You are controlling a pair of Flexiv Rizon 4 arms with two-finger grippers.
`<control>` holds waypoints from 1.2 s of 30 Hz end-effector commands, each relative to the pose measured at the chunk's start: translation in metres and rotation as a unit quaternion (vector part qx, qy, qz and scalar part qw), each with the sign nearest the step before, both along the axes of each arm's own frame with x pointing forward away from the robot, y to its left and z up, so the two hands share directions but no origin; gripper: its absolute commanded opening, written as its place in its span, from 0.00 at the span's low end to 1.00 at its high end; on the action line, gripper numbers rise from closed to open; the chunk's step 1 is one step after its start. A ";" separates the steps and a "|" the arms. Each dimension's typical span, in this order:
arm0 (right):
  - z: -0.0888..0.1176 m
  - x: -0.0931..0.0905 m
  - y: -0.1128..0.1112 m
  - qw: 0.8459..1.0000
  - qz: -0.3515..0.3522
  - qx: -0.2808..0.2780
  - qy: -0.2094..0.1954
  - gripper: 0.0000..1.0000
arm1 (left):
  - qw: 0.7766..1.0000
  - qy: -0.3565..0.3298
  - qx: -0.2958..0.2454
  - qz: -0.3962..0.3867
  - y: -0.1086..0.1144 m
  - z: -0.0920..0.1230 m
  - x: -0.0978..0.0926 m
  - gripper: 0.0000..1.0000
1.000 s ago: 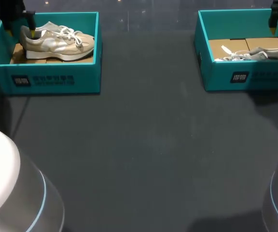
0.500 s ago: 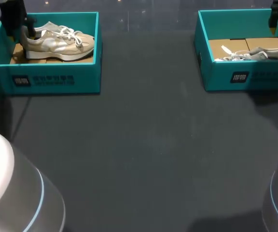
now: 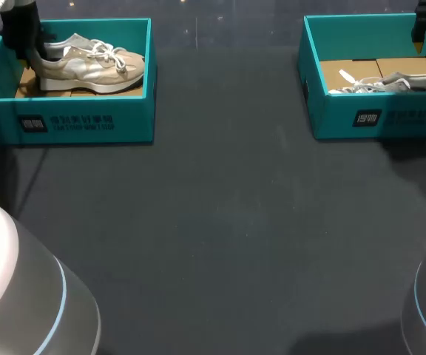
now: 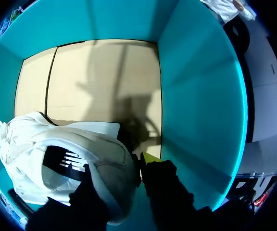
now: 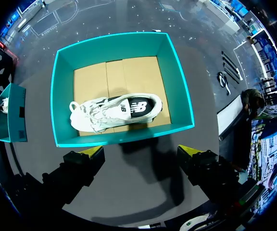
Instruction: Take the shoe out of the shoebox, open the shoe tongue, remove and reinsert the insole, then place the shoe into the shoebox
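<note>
Left pincer [image 4: 117, 168] is down inside the left shoebox [image 3: 87, 122], at the far left corner of the desk [image 3: 228, 222], right on the heel end of the beige shoe [image 3: 87, 63]. From my left wrist camera the heel sits between the two fingers: the yellow-tipped one presses the back of the heel, the other reaches down inside the shoe's opening, so I read it as clenched on the beige shoe. The shoe rests on the cardboard floor of the box, sole down, its toe pointing away from the pincer toward the box's right wall, laces bunched on top.

Over on the right, my right pincer [image 5: 141, 150] hangs above the right shoebox [image 5: 61, 96], fingers spread wide, gripping nothing; only dark desk shows between them. The white shoe [image 5: 119, 110] stands sole down on the box floor, ahead of the fingers and well apart from them, with the box's near wall between them.
</note>
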State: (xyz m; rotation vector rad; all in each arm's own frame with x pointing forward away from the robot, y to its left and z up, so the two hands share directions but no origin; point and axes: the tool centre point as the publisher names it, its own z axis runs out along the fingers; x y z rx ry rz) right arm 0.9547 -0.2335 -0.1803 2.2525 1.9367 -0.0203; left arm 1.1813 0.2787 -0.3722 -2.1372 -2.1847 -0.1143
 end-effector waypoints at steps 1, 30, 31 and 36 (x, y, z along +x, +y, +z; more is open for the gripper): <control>0.000 -0.001 0.000 1.000 0.000 0.000 -0.001 1.00 | 1.000 -0.002 -0.001 -0.001 0.001 0.000 -0.003 0.00; 0.000 -0.001 0.000 1.000 0.000 0.000 -0.001 1.00 | 0.997 -0.039 -0.063 0.003 0.001 0.113 -0.020 0.00; 0.000 -0.001 0.000 1.000 0.000 0.000 -0.001 1.00 | 0.997 -0.041 -0.063 0.004 0.000 0.117 -0.021 0.00; 0.000 -0.001 0.000 1.000 0.000 0.000 -0.001 1.00 | 0.997 -0.059 -0.042 0.006 -0.002 0.142 -0.033 0.00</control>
